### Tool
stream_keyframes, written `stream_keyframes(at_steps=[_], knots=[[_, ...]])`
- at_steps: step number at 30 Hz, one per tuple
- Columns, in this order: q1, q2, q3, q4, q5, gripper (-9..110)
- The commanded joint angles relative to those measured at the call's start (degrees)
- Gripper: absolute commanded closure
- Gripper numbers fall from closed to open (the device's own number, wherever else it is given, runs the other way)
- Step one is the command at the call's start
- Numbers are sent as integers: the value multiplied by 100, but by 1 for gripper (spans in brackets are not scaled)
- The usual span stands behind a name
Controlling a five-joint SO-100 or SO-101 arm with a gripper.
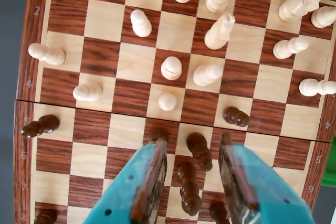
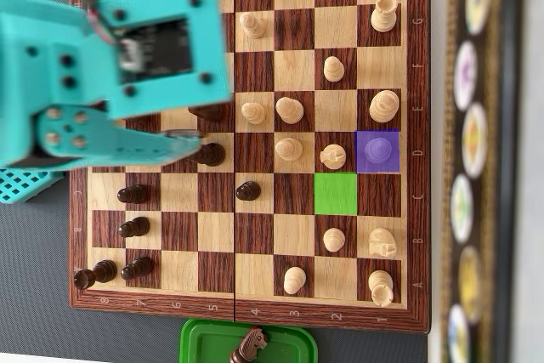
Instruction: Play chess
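A wooden chessboard (image 2: 246,312) fills the overhead view, its rim (image 1: 23,129) also showing in the wrist view. Light pieces such as a pawn (image 1: 171,68) stand on the far half in the wrist view, dark ones on the near half. My teal gripper (image 1: 192,139) hangs open above the dark side. A dark pawn (image 1: 199,150) and a taller dark piece (image 1: 188,187) show in the gap between its fingers (image 1: 152,177), touching neither. In the overhead view the arm (image 2: 127,74) covers the board's upper left. One square is tinted green (image 2: 337,193); a purple-tinted square (image 2: 376,150) holds a piece.
A green tray (image 2: 289,337) below the board holds a dark knight (image 2: 251,344). A teal basket (image 2: 30,184) sits left of the board. A dark strip with round discs (image 2: 472,150) runs along the right. Dark pawns (image 2: 211,155) stand close beside the gripper.
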Motion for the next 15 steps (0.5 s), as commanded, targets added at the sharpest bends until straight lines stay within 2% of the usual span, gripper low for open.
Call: stream_keyframes(at_steps=[1,15], knots=[[193,-756,-853,-9,9,86],[615,-2892,-2936,-35,35,86]])
